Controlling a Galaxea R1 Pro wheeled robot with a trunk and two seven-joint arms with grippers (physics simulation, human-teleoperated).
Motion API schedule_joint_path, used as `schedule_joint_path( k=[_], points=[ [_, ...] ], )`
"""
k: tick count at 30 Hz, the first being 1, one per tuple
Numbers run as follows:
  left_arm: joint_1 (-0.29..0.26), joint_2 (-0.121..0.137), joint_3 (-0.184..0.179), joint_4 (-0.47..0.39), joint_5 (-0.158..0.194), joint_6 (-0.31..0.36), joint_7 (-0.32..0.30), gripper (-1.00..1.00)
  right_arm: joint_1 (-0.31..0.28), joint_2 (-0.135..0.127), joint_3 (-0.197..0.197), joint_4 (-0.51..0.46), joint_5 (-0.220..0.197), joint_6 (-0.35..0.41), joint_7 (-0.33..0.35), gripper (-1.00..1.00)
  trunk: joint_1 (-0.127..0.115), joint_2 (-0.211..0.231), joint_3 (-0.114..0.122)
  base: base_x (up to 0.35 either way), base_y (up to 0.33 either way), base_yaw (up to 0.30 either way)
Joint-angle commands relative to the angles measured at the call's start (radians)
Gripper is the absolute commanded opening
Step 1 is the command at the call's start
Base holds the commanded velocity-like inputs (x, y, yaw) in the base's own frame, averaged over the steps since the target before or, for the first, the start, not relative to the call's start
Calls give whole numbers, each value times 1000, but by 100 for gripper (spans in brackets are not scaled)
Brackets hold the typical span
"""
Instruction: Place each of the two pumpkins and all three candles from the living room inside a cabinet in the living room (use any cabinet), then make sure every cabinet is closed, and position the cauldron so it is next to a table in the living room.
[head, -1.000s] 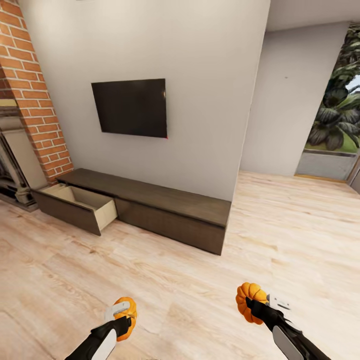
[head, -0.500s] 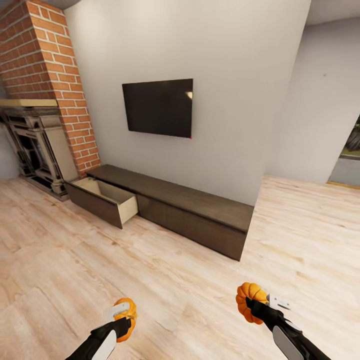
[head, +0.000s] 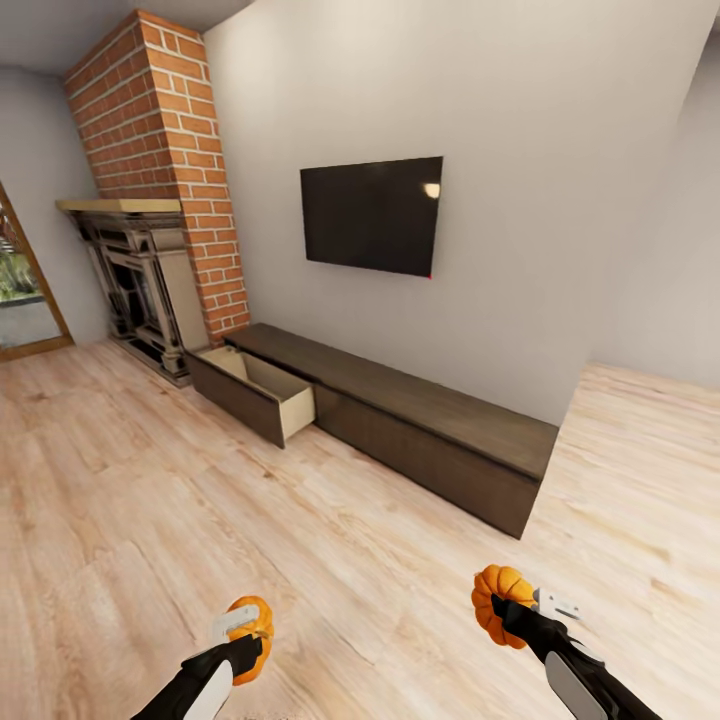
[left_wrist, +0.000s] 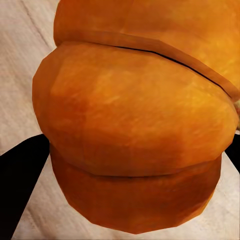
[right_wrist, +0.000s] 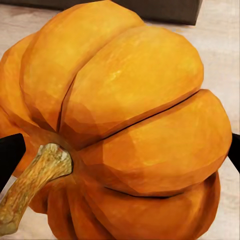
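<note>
Two bright orange ribbed pumpkins are held above the pale wood floor (head: 380, 560): the left pumpkin (head: 252, 622) is gripped in the left claw (head: 240, 635), the right pumpkin (head: 500, 590) in the right claw (head: 510, 610). Far ahead, a long low dark-brown wood cabinet (head: 430, 420) stands against the wall, its left drawer (head: 255, 385) pulled open, beneath a black wall television (head: 372, 215).

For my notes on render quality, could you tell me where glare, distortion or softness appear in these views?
Head view: a small glare spot on the television, and walls leaning with wide-angle distortion. Left wrist view: the left pumpkin is so close it looks soft. Right wrist view: the right pumpkin shows sharp ribs and stem.
</note>
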Motion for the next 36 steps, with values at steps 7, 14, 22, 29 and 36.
schedule_joint_path(
  k=[7,14,22,29,36],
  points=[
    [-1,0,-8,-2,4,4,11,-100,0,-2,7,-4,-6,1,-10,-100,0,-1,-1,0,0,288],
    [-1,0,-11,-2,4,4,11,-100,0,-2,7,-4,-7,1,-10,-100,0,-1,-1,0,0,288],
    [-1,1,-10,-2,3,4,11,-100,0,-2,7,-3,-6,1,-10,-100,0,-1,-1,0,0,288],
    [-1,1,-10,-2,3,2,11,-100,0,-2,7,-3,-6,1,-10,-100,0,-1,-1,0,0,288],
    [-1,1,-10,-2,3,2,11,-100,0,-2,7,6,-6,1,-10,-100,0,-1,-1,0,0,288]
  ],
)
